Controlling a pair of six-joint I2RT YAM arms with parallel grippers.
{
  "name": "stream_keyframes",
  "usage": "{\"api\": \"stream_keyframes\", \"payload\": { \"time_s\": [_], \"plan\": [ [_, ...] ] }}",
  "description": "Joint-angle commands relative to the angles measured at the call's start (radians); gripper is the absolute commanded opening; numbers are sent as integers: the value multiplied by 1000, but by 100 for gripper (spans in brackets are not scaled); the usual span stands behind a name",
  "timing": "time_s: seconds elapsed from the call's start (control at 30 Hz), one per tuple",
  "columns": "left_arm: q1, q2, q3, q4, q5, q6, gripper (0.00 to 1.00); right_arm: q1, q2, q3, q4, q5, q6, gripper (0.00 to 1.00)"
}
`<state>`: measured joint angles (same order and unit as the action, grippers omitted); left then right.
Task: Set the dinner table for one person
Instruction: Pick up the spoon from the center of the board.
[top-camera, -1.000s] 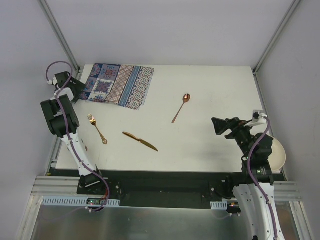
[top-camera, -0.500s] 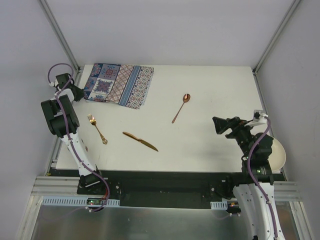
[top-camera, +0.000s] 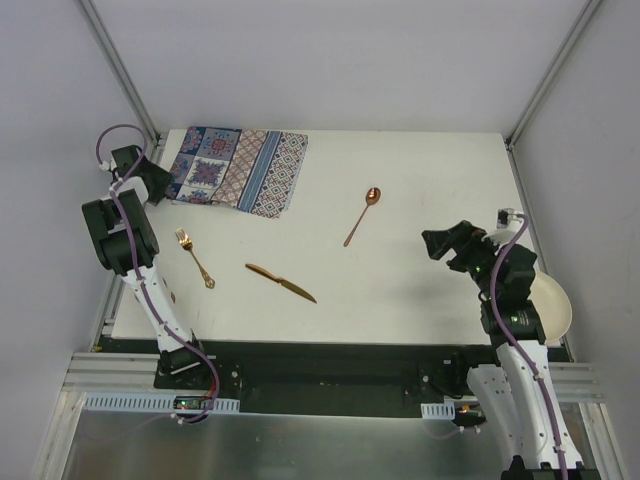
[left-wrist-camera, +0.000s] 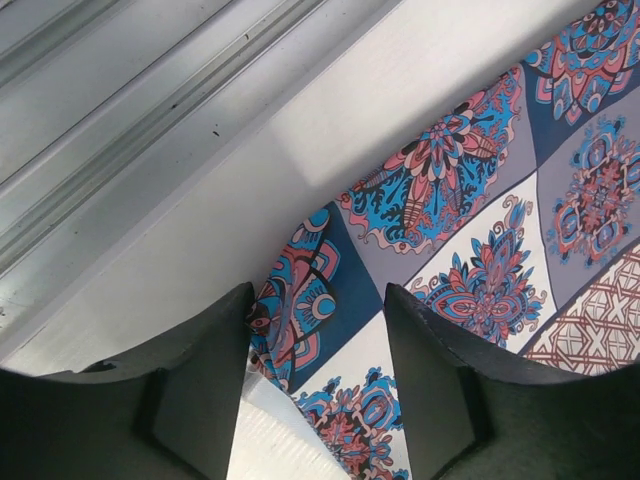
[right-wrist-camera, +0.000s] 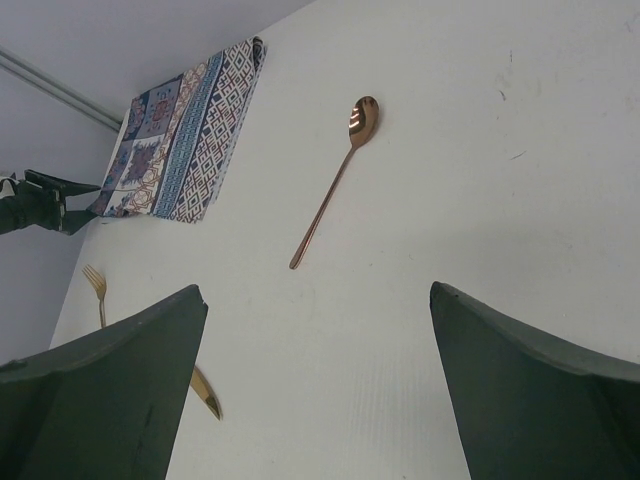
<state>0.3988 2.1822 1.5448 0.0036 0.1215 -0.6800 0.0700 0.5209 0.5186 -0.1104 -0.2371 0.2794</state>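
Note:
The dinner table is a white top inside aluminium rails. A blue-and-red patterned placemat lies at its far left. A copper spoon, a gold fork and a gold knife lie apart on the bare top. My left gripper is open at the placemat's left corner. In the left wrist view the curled-up corner of the placemat sits between the fingers of the left gripper, against the left one. My right gripper is open and empty, above the table's right side.
A white plate sits at the table's right edge behind the right arm. In the right wrist view the spoon, placemat, fork and knife tip lie ahead. A frame rail runs close beside the left gripper.
The right arm has swung a little down and toward the far side, its gripper still open. The left gripper has edged slightly toward the placemat's corner.

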Motion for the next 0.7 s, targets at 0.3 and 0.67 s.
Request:
{"api": "stream_keyframes", "payload": {
  "time_s": [0.3,0.67],
  "plan": [
    [-101,-199,50,-14,-89,104,62,8,161,67,64,-1,38,98],
    [-374,-325,150,-16,315,467,73,82,635,326,132,74,-66,94]
  ]
}}
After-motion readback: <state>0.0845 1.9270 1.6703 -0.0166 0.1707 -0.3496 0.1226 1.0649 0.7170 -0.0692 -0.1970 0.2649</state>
